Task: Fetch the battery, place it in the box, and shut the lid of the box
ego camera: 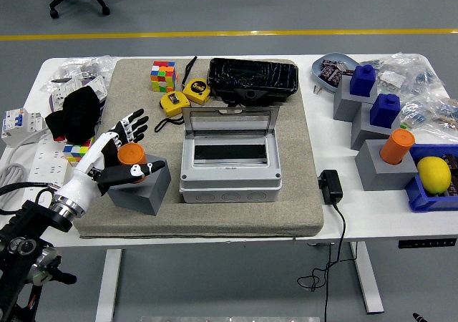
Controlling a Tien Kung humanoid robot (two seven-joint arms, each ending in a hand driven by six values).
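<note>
left hand [114,157] hides battery [132,154] lower half | grey block [142,184] partly covered

High head camera looks down over table [336,215].

Lab: grey floor, yellow floor line [229,33], cluttered test table [336,215].

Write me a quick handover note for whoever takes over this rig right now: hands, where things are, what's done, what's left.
Left hand: open around the orange battery, thumb in front, fingers behind, not yet clamped.
Right hand: not in view.
Battery sits upright in its grey holder block on the mat, left of the box.
Grey box is mid-mat, lid raised, nothing visible inside.
Done: reach only.
Left: grasp and lift battery, place it in the box, close the lid.
</note>
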